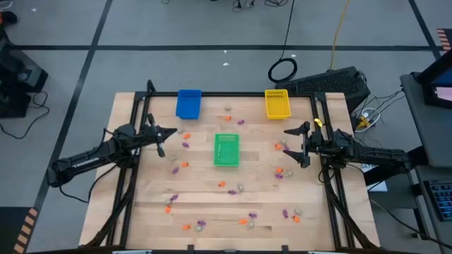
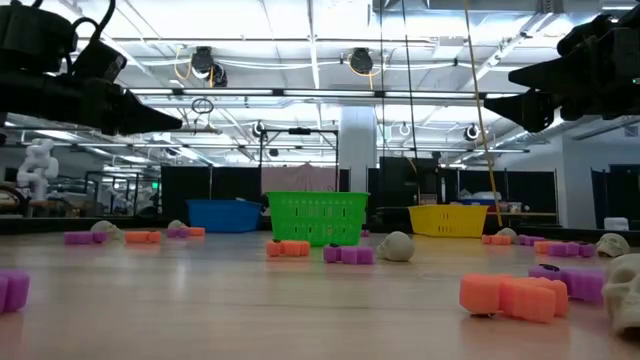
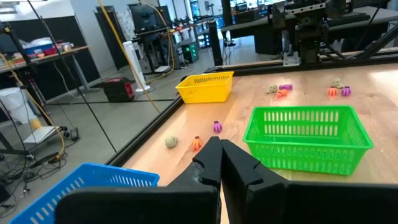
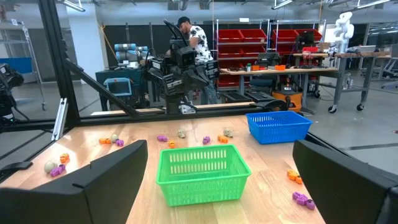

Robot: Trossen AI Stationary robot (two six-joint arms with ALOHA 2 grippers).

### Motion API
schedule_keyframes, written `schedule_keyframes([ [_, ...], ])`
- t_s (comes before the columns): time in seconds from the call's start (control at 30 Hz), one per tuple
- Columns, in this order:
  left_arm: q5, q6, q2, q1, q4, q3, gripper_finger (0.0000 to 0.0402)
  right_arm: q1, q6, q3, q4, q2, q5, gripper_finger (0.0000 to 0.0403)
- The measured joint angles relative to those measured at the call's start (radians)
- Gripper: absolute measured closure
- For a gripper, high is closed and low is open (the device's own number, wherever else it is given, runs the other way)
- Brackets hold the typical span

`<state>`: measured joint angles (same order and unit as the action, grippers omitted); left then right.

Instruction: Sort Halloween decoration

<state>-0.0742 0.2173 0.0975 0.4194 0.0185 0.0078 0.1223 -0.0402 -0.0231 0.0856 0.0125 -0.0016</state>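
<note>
The left gripper (image 1: 172, 131) hangs above the table (image 1: 233, 204) with its fingers pressed together and nothing between them. The right gripper (image 1: 287, 144) hangs above the other side with its fingers spread as wide as they go, and it holds nothing too. Between the two grippers sits the green tray (image 1: 227, 149), so each gripper looks at it first. The blue tray (image 1: 188, 104) is just past the left gripper, near the far edge of the table. The yellow tray (image 1: 277, 103) is just past the right gripper, at that same far edge. The little Halloween trinkets (image 1: 185, 143) lie loose all over the wood in orange, purple and pale grey. A few lie close under each gripper, and many more lie nearer the front edge. All three trays seem empty, though the far ones are hard to see into. Behind the table, a person (image 4: 198, 50) stands in the room by some red bins (image 4: 243, 37).
</note>
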Motion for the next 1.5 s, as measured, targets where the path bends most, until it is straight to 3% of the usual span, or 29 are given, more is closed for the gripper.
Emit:
schedule_keyframes([
  [1.5,0.000,0.000,0.000,0.000,0.000,0.000,0.0397,0.000,0.026,0.000,0.061,0.000,0.000,0.0011],
])
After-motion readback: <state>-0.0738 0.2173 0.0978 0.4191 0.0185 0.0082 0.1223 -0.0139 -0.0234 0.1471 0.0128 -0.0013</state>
